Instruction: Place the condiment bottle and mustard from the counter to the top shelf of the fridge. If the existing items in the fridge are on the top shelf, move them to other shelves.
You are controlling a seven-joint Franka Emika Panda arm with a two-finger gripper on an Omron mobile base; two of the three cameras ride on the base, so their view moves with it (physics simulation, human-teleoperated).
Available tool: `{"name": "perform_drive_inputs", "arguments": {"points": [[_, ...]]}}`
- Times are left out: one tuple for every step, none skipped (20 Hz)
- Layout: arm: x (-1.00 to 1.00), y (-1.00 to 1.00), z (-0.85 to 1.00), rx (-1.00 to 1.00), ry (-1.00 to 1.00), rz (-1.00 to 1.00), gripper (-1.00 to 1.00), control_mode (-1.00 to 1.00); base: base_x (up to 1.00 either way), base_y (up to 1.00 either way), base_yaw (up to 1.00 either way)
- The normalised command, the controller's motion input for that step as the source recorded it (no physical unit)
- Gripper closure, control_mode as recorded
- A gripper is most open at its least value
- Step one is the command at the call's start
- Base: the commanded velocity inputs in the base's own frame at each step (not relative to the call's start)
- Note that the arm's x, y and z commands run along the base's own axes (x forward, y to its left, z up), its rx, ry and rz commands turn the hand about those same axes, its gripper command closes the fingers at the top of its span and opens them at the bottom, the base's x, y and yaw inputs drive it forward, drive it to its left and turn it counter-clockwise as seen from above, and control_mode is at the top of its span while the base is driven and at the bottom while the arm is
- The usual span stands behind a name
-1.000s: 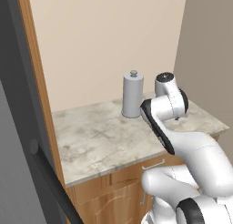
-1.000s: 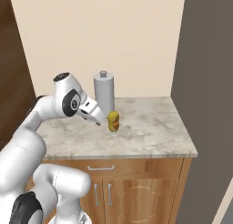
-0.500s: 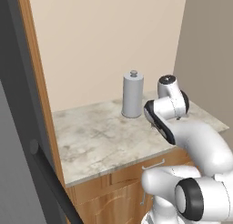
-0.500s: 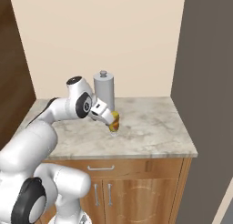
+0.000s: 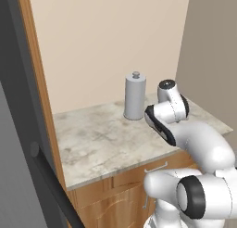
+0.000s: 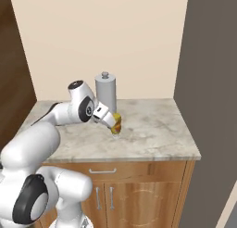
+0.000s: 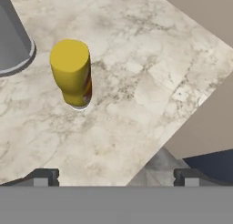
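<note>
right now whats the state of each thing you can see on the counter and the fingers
mustard: upright on the counter, free, not gripped
grey cylinder: upright on the counter, knob on top, standing just behind the mustard
fingers: spread wide open, empty, above the mustard and off to one side
counter: carries the mustard and the grey cylinder
cabinet doors: shut

**White arm, dark joints**

The arm [image 5: 194, 143] is made of glossy white, rounded shells, bulging like fat tubes at the lower right of the left base view. Dark grey rings and round caps mark its joints. A black band edges the wrist segment. The pincer [image 7: 116, 175] ends in two small, dark, blocky finger tips [image 7: 42, 176].
</note>
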Motion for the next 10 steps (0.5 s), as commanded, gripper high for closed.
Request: {"name": "perform_drive_inputs", "arguments": {"points": [[0.19,0.00,-0.21,0.00,0.00,0.00,-1.00,-1.00,0.00,0.00,0.00],[0.21,0.00,-0.22,0.00,0.00,0.00,-1.00,-1.00,0.00,0.00,0.00],[0.24,0.00,-0.23,0.00,0.00,0.00,-1.00,-1.00,0.00,0.00,0.00],[0.25,0.00,-0.24,0.00,-0.01,0.00,-1.00,-1.00,0.00,0.00,0.00],[0.29,0.00,-0.24,0.00,-0.01,0.00,-1.00,-1.00,0.00,0.00,0.00],[0.31,0.00,-0.25,0.00,-0.02,0.00,-1.00,-1.00,0.00,0.00,0.00],[0.31,0.00,-0.25,0.00,-0.02,0.00,-1.00,-1.00,0.00,0.00,0.00],[0.29,0.00,-0.24,0.00,-0.02,0.00,-1.00,-1.00,0.00,0.00,0.00],[0.29,0.00,-0.22,0.00,-0.02,0.00,-1.00,-1.00,0.00,0.00,0.00],[0.28,0.00,-0.21,0.00,-0.02,0.00,-1.00,-1.00,0.00,0.00,0.00]]}}
